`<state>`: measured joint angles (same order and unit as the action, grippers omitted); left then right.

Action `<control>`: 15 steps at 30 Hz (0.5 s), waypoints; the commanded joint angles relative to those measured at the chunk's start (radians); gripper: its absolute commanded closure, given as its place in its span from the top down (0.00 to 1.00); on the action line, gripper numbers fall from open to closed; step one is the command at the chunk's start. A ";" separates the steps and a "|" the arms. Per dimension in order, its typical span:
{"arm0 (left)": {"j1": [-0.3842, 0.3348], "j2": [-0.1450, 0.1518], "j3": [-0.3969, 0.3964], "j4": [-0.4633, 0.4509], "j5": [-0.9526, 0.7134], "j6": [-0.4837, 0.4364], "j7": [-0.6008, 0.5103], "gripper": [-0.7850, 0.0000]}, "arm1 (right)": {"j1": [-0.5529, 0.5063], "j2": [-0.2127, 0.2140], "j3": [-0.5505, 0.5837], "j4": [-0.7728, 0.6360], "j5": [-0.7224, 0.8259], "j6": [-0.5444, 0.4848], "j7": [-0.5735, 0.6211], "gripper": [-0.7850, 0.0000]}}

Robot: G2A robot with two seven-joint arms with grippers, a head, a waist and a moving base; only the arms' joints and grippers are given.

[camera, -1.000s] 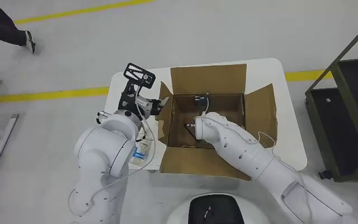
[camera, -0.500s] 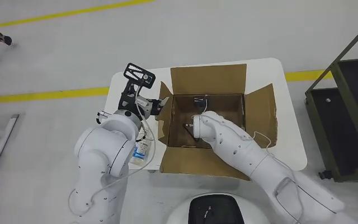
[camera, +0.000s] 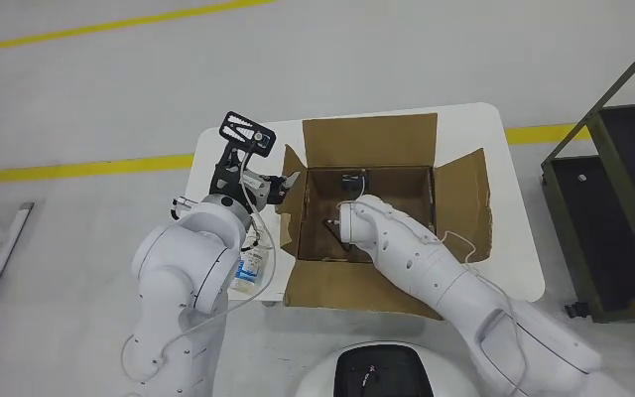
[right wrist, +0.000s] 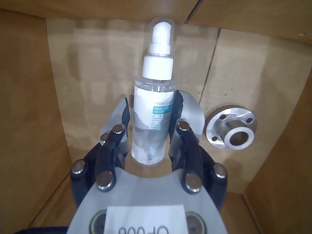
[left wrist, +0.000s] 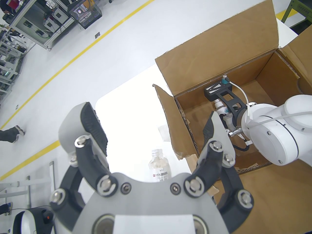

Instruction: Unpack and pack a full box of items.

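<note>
A: Quick, which step are you on?

B: Looks like the unpack half, but it could be a pack placement, I can't tell the direction. Your right gripper (right wrist: 153, 105) is down inside the box (right wrist: 24, 86). Its fingers are closing around the body of the spray bottle (right wrist: 158, 64), nozzle pointing away from the wrist. A metal flange (right wrist: 230, 129) lies on the cardboard just beside the bottle, apart from it.

A: And the left?

B: Your left gripper (left wrist: 151, 115) is spread wide with nothing in it. It's held over the table (camera: 476, 124), beside the box's left flap. A small clear bottle (left wrist: 159, 165) sits on the table near that arm, outside the box.

A: Next move?

B: If you're unpacking, I'd say finish closing, then lift straight up. Keep the bottle off the flange and the box walls, clear the rim, then carry it out to the bare table. Once the grip is snug, it should ride steady. If you're packing, just open the fingers and back out without knocking the flange.

A: Anything changed over the last second?

B: Not much. Your right arm has crept a bit toward the box's left wall, wrist sitting slightly farther in. The left arm is in the same spot, same wide opening. Box and table bottle haven't moved.
</note>
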<state>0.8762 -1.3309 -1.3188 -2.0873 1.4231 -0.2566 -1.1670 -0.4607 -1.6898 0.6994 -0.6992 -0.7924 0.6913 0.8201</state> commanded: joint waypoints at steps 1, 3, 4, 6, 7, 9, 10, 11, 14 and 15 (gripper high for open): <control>0.000 0.000 0.000 0.000 0.000 0.000 0.000 1.00 | 0.005 -0.005 0.001 0.015 0.002 -0.006 -0.001 0.44; 0.000 0.000 0.000 0.000 0.000 0.000 0.000 1.00 | 0.010 -0.010 0.002 0.028 0.003 -0.009 -0.002 0.31; 0.000 0.000 0.000 0.000 0.000 0.000 0.000 1.00 | 0.012 -0.013 0.002 0.033 0.004 -0.011 -0.004 0.18; 0.000 0.000 0.000 0.000 0.000 0.000 0.000 1.00 | 0.015 -0.017 0.004 0.043 0.005 -0.012 -0.007 0.00; 0.000 0.000 0.000 0.000 0.000 0.000 0.000 1.00 | 0.017 -0.020 0.006 0.044 0.007 -0.013 -0.009 0.00; 0.000 0.000 0.000 0.000 0.000 0.000 0.000 1.00 | 0.015 -0.022 0.014 0.032 0.015 -0.015 -0.024 0.00; 0.000 0.000 0.000 0.000 0.000 0.000 0.000 1.00 | 0.012 -0.022 0.020 0.021 0.016 -0.015 -0.034 0.00; 0.000 0.000 0.000 0.000 0.000 0.000 0.000 1.00 | 0.008 -0.021 0.028 0.005 0.020 -0.017 -0.042 0.00; 0.000 0.000 0.000 0.000 0.000 0.000 0.000 1.00 | -0.020 -0.006 0.071 -0.066 0.033 -0.025 -0.057 0.00; 0.000 0.000 0.000 0.000 0.000 0.000 0.000 1.00 | -0.035 0.003 0.092 -0.100 0.036 -0.027 -0.060 0.00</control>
<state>0.8762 -1.3309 -1.3188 -2.0873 1.4231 -0.2566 -1.1670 -0.4798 -1.6959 0.7686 -0.7615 -0.7596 0.6667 0.7621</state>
